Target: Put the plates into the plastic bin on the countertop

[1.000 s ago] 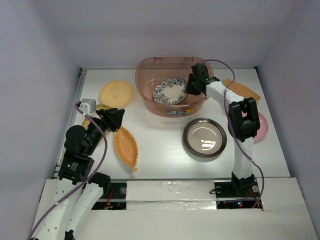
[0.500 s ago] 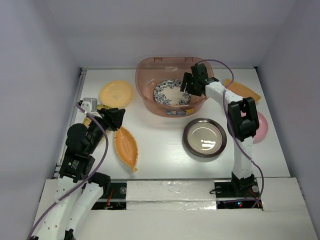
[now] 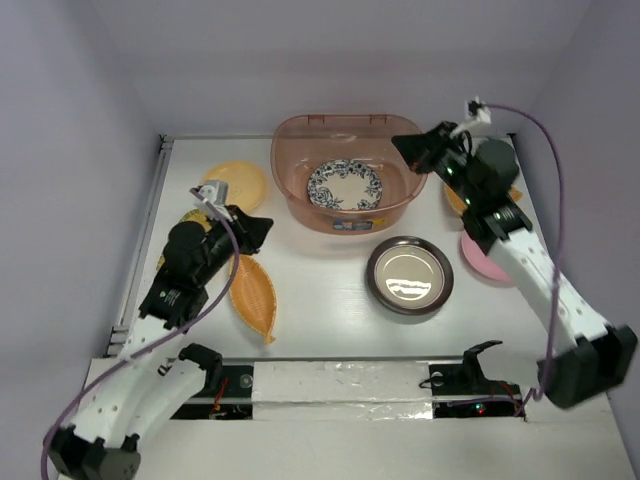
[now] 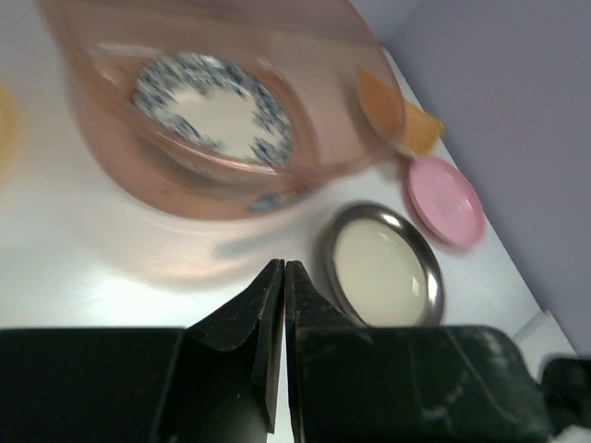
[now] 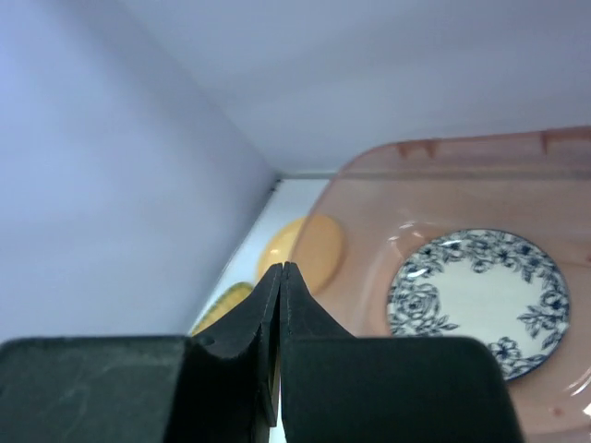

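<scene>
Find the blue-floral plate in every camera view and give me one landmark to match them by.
Top external: the blue-floral plate is at upper centre, lying inside the plastic bin.
Left wrist: upper left, inside the bin, slightly blurred.
Right wrist: lower right, inside the bin.
Shared landmark: the translucent reddish bin around the plate, visible in all three views.

Pale lilac walls (image 3: pixel 80 100) on three sides, white taped ledge (image 3: pixel 340 378) along the near edge
</scene>
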`<action>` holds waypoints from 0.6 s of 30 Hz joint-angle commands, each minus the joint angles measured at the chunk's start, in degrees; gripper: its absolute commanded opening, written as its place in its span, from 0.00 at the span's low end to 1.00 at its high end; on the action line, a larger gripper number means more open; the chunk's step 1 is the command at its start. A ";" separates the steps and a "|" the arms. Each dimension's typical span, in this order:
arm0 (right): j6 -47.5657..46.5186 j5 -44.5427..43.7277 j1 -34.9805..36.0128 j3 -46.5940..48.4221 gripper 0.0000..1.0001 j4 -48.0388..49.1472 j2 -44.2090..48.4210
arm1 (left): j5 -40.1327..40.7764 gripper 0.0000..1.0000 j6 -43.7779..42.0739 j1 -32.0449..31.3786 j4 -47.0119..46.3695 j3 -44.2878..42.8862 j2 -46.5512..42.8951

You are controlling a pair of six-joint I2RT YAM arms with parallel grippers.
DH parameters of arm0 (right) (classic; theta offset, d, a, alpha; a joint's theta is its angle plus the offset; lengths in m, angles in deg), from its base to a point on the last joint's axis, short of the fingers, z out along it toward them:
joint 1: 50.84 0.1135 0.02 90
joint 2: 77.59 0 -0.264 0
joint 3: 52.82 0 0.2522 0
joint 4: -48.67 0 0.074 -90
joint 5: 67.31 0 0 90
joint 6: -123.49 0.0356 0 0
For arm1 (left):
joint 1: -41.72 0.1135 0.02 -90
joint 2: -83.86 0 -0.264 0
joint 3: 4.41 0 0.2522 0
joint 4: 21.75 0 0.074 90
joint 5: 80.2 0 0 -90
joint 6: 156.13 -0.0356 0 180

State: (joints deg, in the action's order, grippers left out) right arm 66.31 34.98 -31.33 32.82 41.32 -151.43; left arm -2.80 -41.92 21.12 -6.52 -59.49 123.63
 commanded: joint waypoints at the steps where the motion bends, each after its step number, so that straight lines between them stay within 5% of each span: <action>1: 2.51 3.44 0.09 -13.57 0.00 7.64 10.68 | 2.54 0.01 4.26 -9.23 -4.99 1.50 3.55; 8: 2.17 1.33 0.09 -32.66 0.07 0.47 33.72 | 14.80 0.07 11.20 -27.10 -14.10 2.82 19.17; 18: 0.31 -0.87 0.09 -38.91 0.33 -17.92 55.38 | 9.52 0.43 21.14 -31.87 -33.81 6.25 38.88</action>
State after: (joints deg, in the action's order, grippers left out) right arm 67.62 35.51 -31.29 -5.30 28.58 -98.95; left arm 7.19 -25.09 -9.79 -29.88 -53.31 160.11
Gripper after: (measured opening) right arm 0.322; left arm 0.418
